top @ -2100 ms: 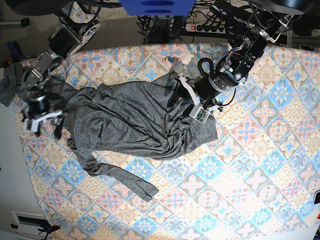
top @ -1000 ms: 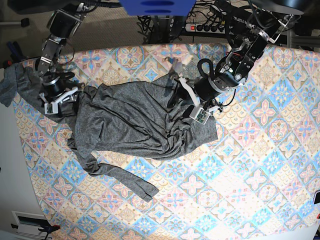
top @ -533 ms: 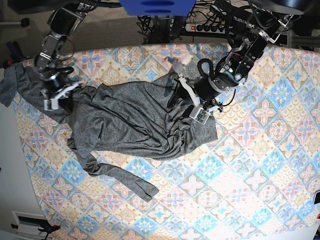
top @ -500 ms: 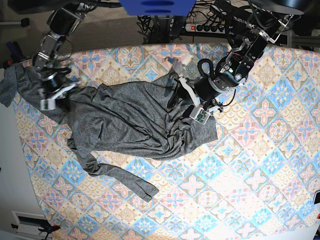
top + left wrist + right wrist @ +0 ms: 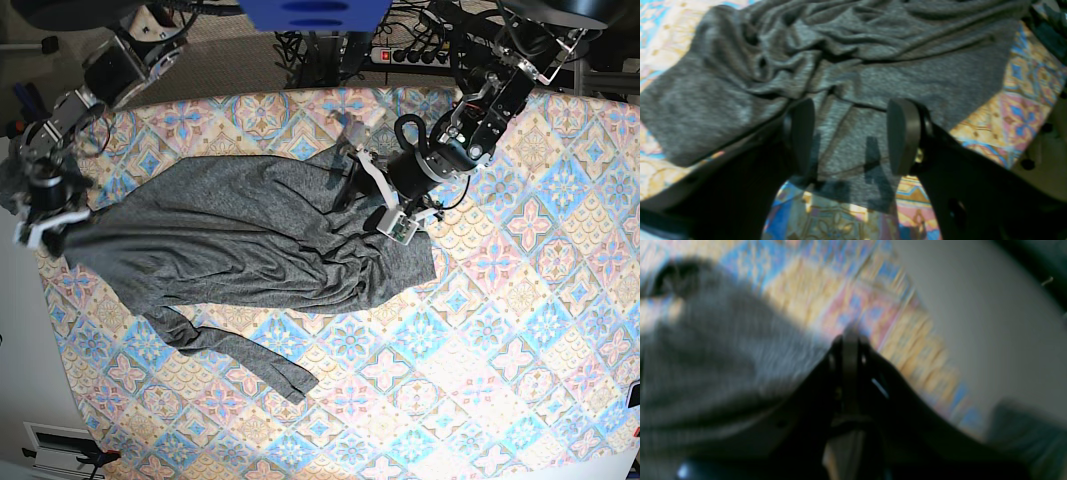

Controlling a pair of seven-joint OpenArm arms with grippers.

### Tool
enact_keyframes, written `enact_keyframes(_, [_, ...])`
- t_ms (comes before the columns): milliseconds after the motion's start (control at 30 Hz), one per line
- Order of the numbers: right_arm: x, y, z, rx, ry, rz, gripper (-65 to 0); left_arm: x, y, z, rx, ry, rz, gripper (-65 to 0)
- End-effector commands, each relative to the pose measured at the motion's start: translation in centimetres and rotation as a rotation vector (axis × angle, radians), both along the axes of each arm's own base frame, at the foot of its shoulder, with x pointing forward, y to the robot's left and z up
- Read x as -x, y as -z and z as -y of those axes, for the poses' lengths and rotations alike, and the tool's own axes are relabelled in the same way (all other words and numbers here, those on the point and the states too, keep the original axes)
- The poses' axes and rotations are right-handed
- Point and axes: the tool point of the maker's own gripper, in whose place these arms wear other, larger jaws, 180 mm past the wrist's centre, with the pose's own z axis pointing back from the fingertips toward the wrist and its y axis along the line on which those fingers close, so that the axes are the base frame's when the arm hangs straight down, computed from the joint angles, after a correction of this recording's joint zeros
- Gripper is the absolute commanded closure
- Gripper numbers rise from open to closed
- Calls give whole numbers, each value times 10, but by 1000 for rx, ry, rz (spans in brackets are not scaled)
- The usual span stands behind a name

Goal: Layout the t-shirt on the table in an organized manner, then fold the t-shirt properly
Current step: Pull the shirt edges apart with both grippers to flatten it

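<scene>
At the worktop's [image 5: 520, 330] left edge in the base view, the right claw [image 5: 45, 222] is clamped on the t-shirt [image 5: 250, 240] — cloth stretched across the patterned top. The left claw [image 5: 850, 133] stands wide over the crumpled far end — gripping nothing.

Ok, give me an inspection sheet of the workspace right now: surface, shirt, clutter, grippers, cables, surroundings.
Surface: table under a pastel tile-patterned cloth.
Job's things: t-shirt dark grey, wrinkled, stretched toward the table's edge, one sleeve trailing toward the camera.
Clutter: nothing seen.
Grippers: right gripper shut on the t-shirt's edge; left gripper open, its fingers hovering over the cloth at the opposite end.
Cables: black cables and a power strip behind the table.
Surroundings: pale floor beside the table.
</scene>
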Motion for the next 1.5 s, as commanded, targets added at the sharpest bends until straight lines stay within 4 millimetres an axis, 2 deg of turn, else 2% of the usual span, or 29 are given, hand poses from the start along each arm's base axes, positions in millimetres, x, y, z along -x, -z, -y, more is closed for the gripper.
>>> enact_keyframes(0, [-5,-30,13,48,22,80,0,1,-11,9,23,29,35,-332])
enact_keyframes(200, [-5,-36,12,67,20,87,0,40,-26,40,-10,205,102,-339])
enact_keyframes(300, [-5,-36,12,67,20,87,0,50,-31,49,-8,241,123,-339])
enact_keyframes(500, [-3,-32,12,78,18,65,0,68,-10,37,-124,261,138,-340])
enact_keyframes(600, [-1,-24,14,126,16,-4,0,75,6,23,-264,275,174,-340])
enact_keyframes(667, [-1,-19,12,123,14,-16,0,76,19,10,-400,283,179,-340])
enact_keyframes(733, [-2,-15,4,106,10,-12,0,72,23,9,-485,270,189,-340])
enact_keyframes(867, [-3,-9,-3,86,6,-12,0,58,15,16,-575,227,264,-340])
enact_keyframes(1033, [-3,-7,-6,79,5,-14,0,45,5,37,-563,200,312,-340])
enact_keyframes(1200, [-3,-7,-6,79,5,-14,0,56,13,56,-552,291,244,-340])
enact_keyframes(1367, [-3,-7,-6,80,7,-13,0,60,20,54,-545,289,181,-340])
enact_keyframes(1467, [-3,-7,-6,80,7,-13,0,64,35,52,-544,302,129,-340])
